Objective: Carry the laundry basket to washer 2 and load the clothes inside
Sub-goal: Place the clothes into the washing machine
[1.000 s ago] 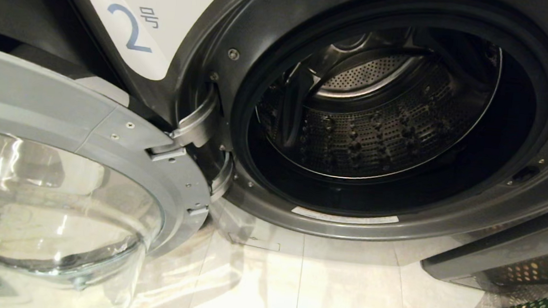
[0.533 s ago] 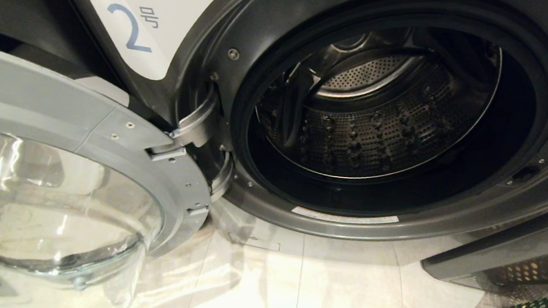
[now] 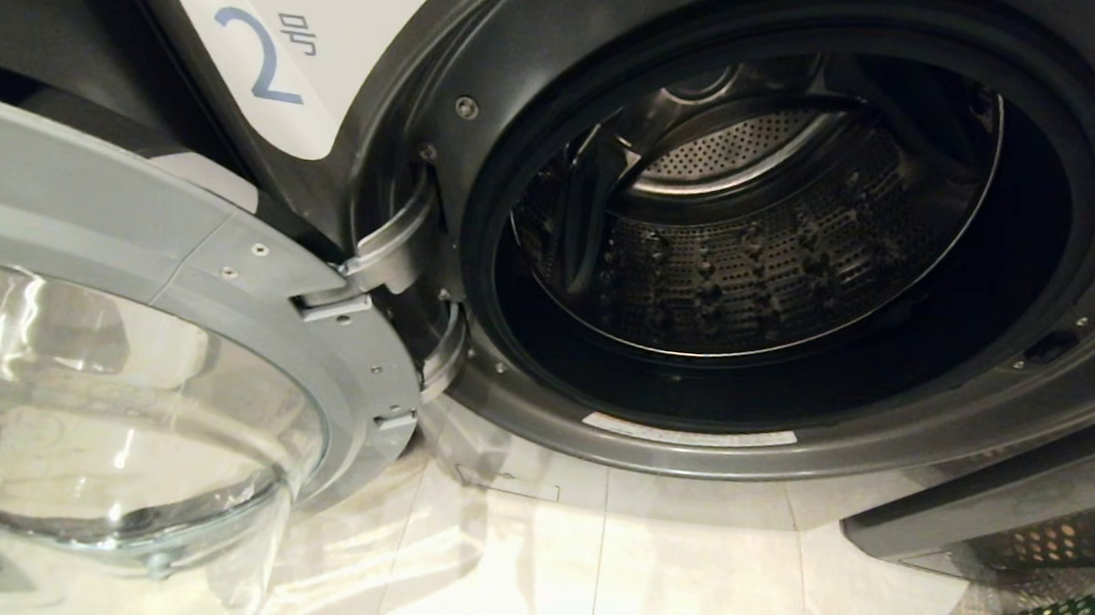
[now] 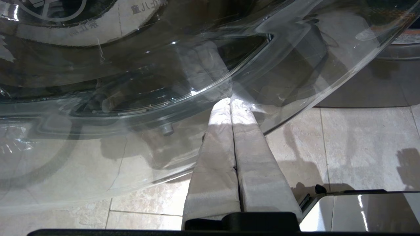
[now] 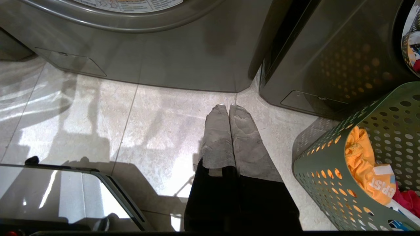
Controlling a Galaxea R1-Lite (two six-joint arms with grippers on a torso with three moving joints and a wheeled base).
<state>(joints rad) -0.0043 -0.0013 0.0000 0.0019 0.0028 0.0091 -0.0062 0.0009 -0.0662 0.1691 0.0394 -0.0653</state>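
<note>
I am looking at a pale tiled floor (image 3: 642, 578) that is carrying everything here. Washer 2 (image 3: 451, 57) is standing directly on it, and I am using that machine as my landmark. Just to the right of washer 2 a second dark grey machine (image 5: 321, 65) is standing on the same tiles. In front of that neighbour, and to the right of washer 2, the laundry basket (image 5: 328, 170) is sitting on the floor. Light is reflecting off the tiles in front of washer 2.
</note>
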